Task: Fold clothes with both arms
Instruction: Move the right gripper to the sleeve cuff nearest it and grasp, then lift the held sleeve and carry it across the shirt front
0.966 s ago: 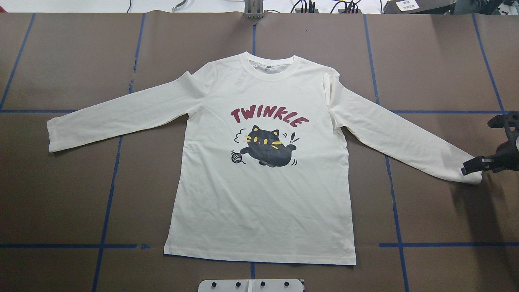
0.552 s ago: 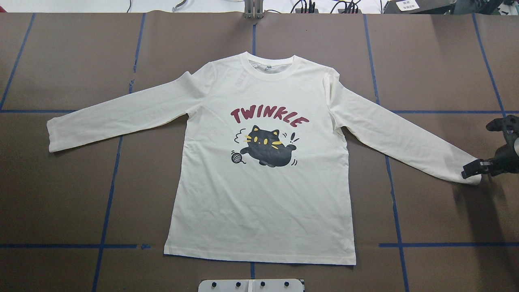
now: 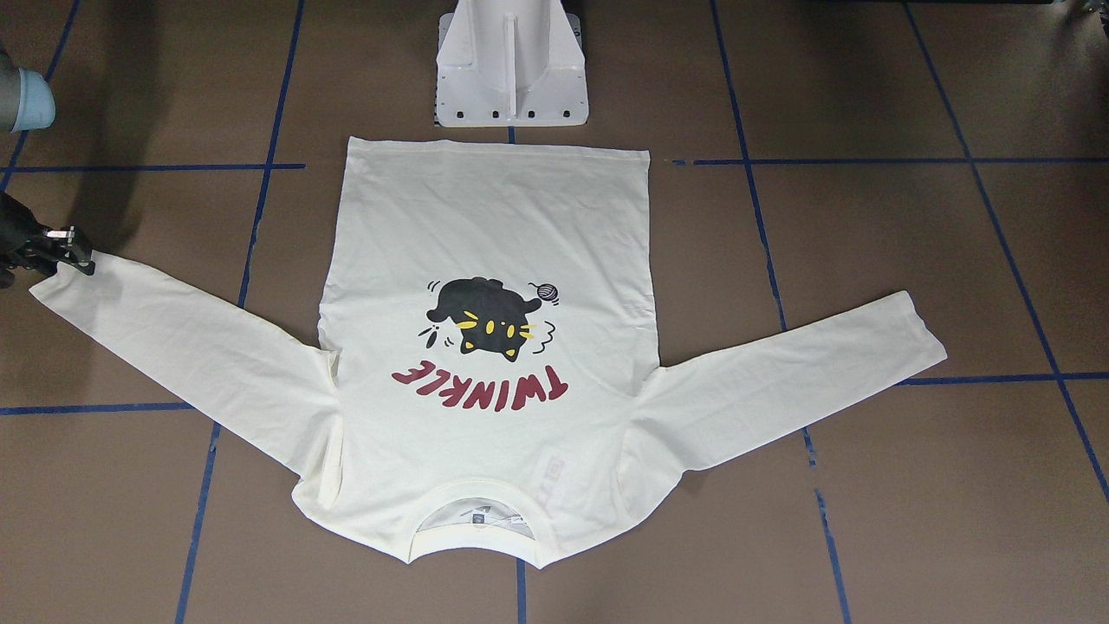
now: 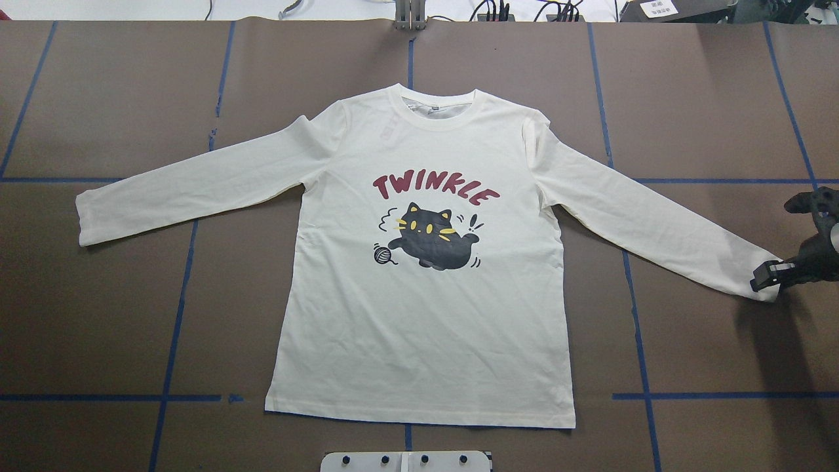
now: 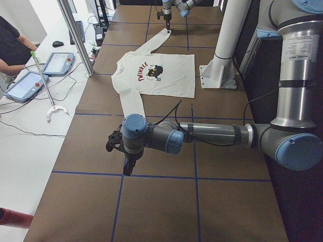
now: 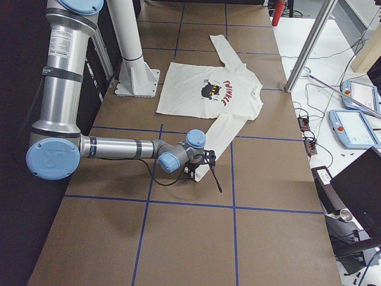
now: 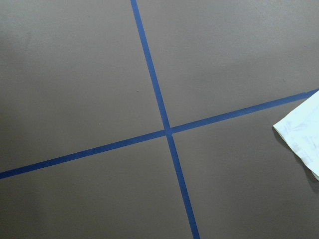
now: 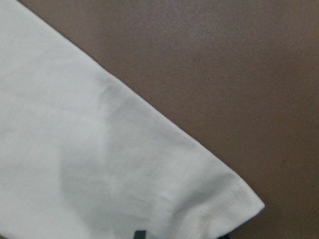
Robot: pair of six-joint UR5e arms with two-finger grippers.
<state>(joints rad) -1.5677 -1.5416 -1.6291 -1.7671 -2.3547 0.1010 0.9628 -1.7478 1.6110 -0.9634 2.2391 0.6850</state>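
The cream long-sleeved shirt (image 4: 419, 328) lies flat on the brown table with its cat print and red TWINKLE lettering facing up and both sleeves spread out. My right gripper (image 4: 763, 280) sits low on the right sleeve's cuff (image 8: 149, 174), which stays flat; it shows at the left edge of the front view (image 3: 76, 257). One dark fingertip (image 8: 140, 234) peeks in at the bottom of the right wrist view, and the jaws are half open; whether they are moving, I cannot tell. My left gripper (image 5: 126, 169) hangs over bare table beyond the left cuff (image 7: 301, 137); open or shut, I cannot tell.
The white pedestal base (image 3: 511, 69) stands just behind the shirt's hem. Blue tape lines (image 7: 167, 130) cross the table. Beside the table's far side are a bench with tablets (image 5: 55, 63), a metal post (image 5: 75, 35) and a person's arm (image 5: 12, 45).
My right gripper has moved slightly down the overhead view, towards the robot, settling lower on the right cuff. The shirt has otherwise not moved.
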